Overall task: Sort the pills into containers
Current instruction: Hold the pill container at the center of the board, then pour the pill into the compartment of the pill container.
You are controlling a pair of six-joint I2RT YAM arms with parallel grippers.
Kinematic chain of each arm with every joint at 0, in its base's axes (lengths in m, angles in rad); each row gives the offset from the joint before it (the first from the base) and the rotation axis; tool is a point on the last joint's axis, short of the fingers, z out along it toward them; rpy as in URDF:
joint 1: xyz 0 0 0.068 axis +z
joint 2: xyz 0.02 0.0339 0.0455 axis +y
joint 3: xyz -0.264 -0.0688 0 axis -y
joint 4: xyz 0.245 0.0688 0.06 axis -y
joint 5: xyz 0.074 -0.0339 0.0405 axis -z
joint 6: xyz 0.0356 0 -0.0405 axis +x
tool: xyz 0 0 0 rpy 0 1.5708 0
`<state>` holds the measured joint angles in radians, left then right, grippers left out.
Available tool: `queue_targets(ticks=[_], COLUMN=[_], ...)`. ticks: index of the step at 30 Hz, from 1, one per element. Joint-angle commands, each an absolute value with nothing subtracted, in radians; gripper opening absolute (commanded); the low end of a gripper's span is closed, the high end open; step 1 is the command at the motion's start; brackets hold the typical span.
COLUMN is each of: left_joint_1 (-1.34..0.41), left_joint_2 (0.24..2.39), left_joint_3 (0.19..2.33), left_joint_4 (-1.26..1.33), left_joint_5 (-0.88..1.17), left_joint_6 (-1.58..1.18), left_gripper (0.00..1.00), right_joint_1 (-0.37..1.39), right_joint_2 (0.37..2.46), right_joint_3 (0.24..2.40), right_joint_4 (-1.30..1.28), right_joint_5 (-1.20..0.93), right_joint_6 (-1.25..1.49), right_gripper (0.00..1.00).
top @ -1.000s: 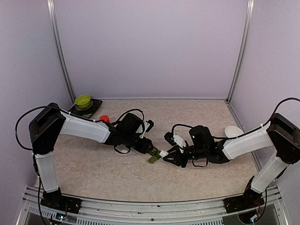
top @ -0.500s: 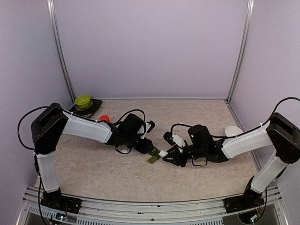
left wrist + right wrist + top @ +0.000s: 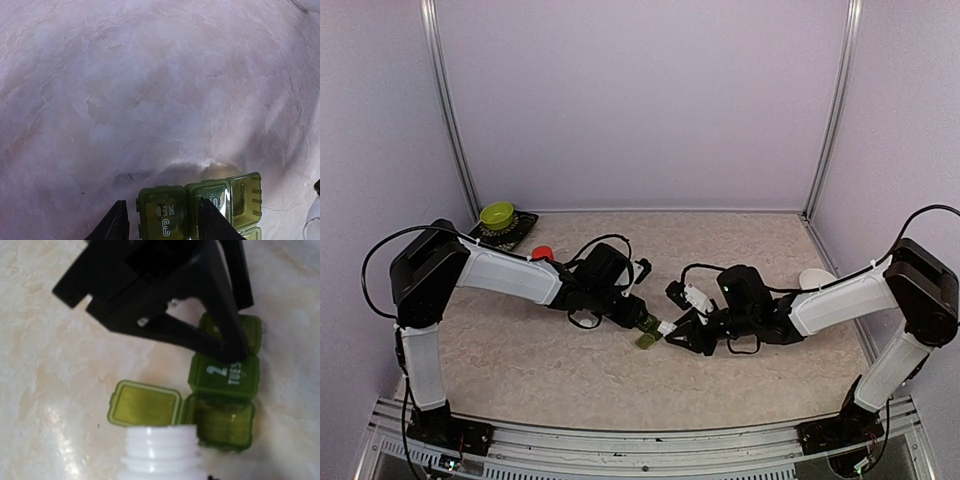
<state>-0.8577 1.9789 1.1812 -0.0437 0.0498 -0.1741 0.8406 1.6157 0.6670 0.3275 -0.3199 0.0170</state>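
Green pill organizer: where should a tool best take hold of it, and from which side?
Probably the closed WED compartment at one end, from above, pinching across the narrow width. The organizer lies flat, and its opposite end compartment stands open by the white bottle, so that end should stay free.

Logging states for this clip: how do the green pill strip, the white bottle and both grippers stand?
Green plastic three-compartment pill strip: end compartment's lid flipped open, TUES and WED lids shut.
Small white plastic bottle: uncapped, mouth near the open compartment.
Left gripper: open, fingers straddling the WED compartment.
Right gripper: shut on the white bottle.
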Motion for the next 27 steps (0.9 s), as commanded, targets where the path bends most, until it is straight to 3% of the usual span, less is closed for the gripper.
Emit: queue_targets(ticks=[1, 27], left_joint_1=[-0.852, -0.853], left_joint_2=[1.993, 1.960], left_joint_3=[1.188, 1.150], left_joint_4=[-0.055, -0.023], left_joint_5=[0.061, 0.080], left_joint_6=[-0.170, -0.186], left_gripper=[0.46, 0.45], right_joint_1=[0.828, 0.824], right_joint_2=[1.633, 1.730], right_joint_3=[0.706, 0.865], right_joint_4=[0.296, 0.042], right_joint_5=[-0.307, -0.252], right_joint_6=[0.011, 0.002], right_gripper=[0.00, 0.00])
